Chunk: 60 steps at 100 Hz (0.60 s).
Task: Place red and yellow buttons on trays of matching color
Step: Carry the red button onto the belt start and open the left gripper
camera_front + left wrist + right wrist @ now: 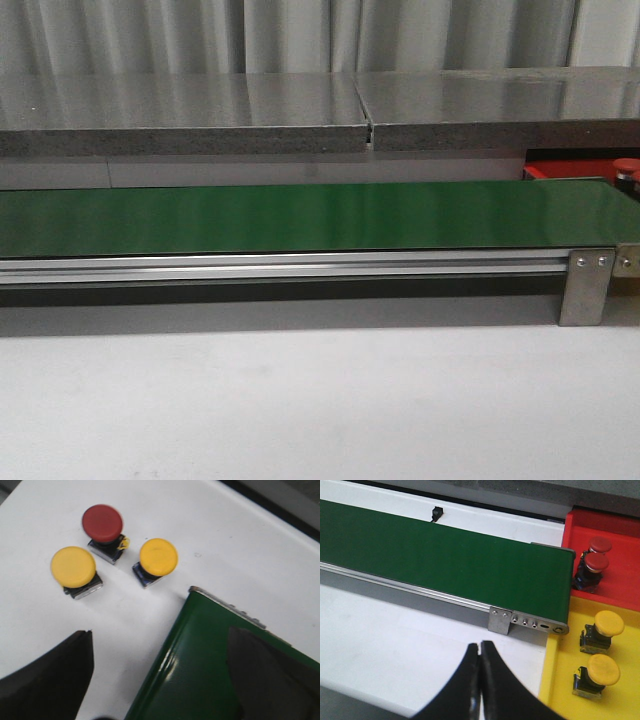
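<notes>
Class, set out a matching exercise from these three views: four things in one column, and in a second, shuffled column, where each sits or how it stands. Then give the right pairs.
Column one
1. red tray
2. yellow tray
3. right gripper
4. loose red button

Column two
A. holds two yellow-capped buttons
B. stands on the white table beside two yellow buttons
C. fingers pressed together, nothing between them
D. holds two red-capped buttons, just past the end of the green belt

Pairs: 1-D, 2-A, 3-C, 4-B
</notes>
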{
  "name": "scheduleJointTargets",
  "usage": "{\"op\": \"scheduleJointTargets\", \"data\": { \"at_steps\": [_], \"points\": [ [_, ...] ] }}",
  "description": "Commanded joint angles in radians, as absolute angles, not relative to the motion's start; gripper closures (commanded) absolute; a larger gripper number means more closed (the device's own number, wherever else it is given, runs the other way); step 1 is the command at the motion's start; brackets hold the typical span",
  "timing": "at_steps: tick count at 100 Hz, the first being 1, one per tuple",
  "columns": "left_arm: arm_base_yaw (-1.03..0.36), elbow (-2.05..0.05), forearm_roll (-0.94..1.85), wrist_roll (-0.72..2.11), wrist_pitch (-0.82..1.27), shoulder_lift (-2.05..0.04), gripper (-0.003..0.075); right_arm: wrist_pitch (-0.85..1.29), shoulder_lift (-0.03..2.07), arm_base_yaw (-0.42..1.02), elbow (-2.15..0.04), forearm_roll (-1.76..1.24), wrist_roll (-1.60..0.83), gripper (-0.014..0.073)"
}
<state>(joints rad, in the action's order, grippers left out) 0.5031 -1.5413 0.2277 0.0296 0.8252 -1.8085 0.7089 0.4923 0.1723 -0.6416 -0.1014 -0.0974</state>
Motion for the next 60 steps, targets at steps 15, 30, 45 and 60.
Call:
{"op": "scheduleJointTargets", "data": {
  "at_steps": [15, 30, 45, 60],
  "points": [
    [0.564, -1.572, 0.244, 0.006, 0.806, -1.848, 0.0174, 0.641, 0.496, 0.170, -0.668, -0.098, -0.104, 0.0662],
    [0.590, -1.579, 0.244, 0.006, 0.787, -1.895, 0.0174, 0.641, 0.496, 0.170, -0.668, -0.098, -0.104, 0.0662],
    [0.595, -1.613, 0.251, 0.000, 0.746, -1.947, 0.0174, 0.641, 0.496, 0.170, -0.668, -0.098, -0.104, 0.0662],
    [0.595, -1.672, 0.249, 0.000, 0.748, -2.008, 0.0174, 0.641, 0.496, 0.170, -0.668, -0.098, -0.104, 0.0662]
  ]
}}
